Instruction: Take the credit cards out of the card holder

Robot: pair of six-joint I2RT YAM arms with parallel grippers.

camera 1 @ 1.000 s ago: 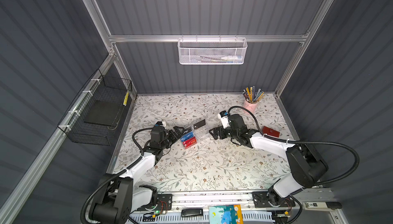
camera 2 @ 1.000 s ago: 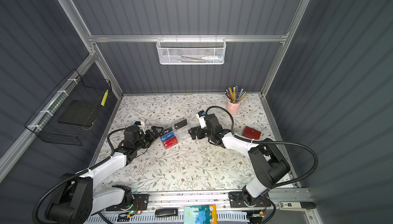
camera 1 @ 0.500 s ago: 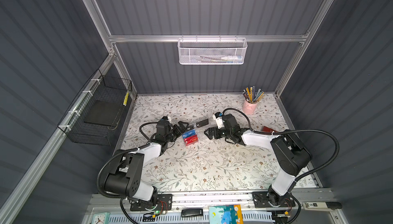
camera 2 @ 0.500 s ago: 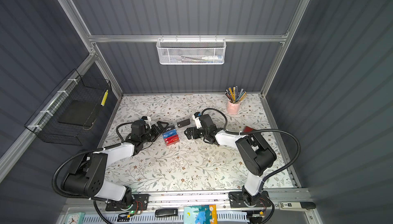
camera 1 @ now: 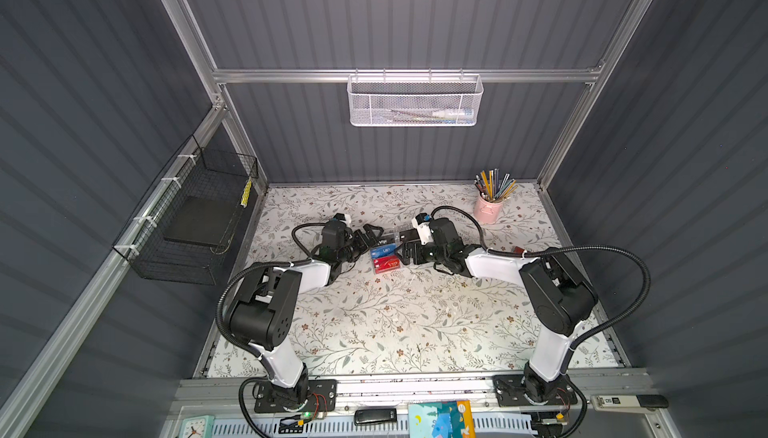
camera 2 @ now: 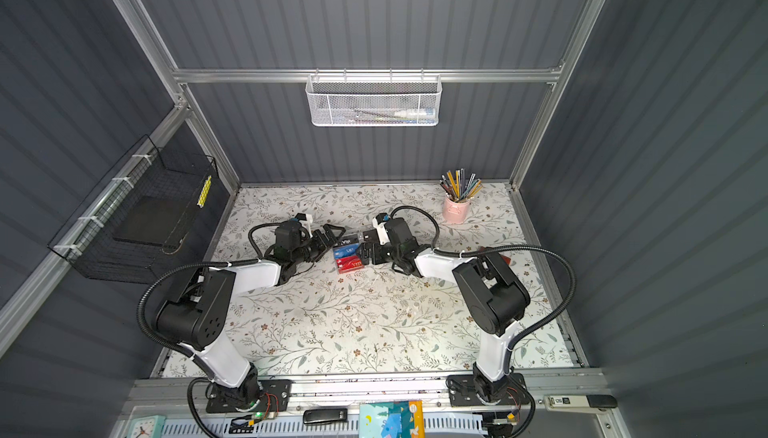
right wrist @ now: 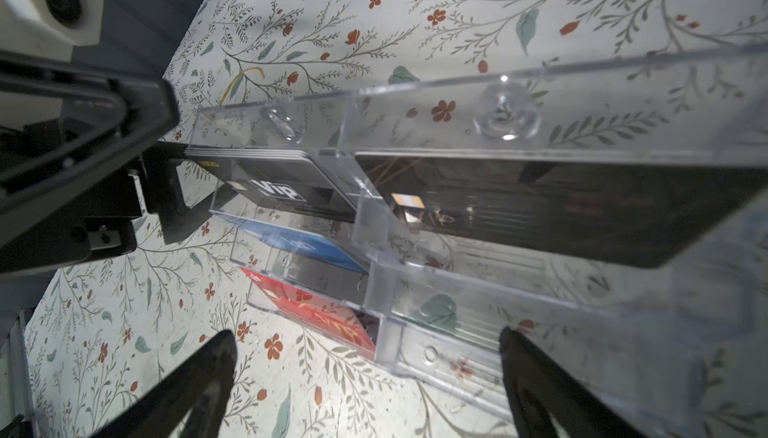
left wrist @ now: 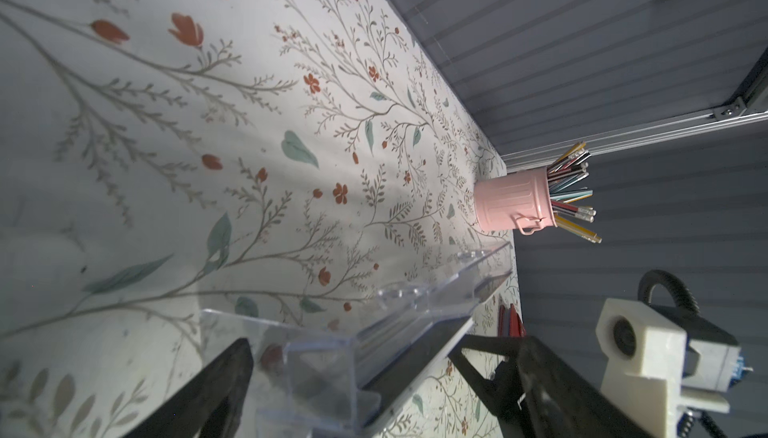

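Note:
A red wallet lies at the right of the table, mostly hidden behind my right arm. A sliver of it also shows in the left wrist view. The credit cards are in view. My left gripper and right gripper face each other across the card holder, a clear acrylic rack with black, blue and red VIP cards. Both stand open. The rack's end lies between the left jaws, apart from them. Its lowest tier lies between the right jaws.
A pink cup of pencils stands at the back right. A white mesh basket hangs on the back wall. A black wire basket hangs on the left wall. My two wrists are close together above the middle of the table.
Both grippers have moved inward to the acrylic rack, the left one rightward and the right one leftward. My right arm now covers most of the red wallet.

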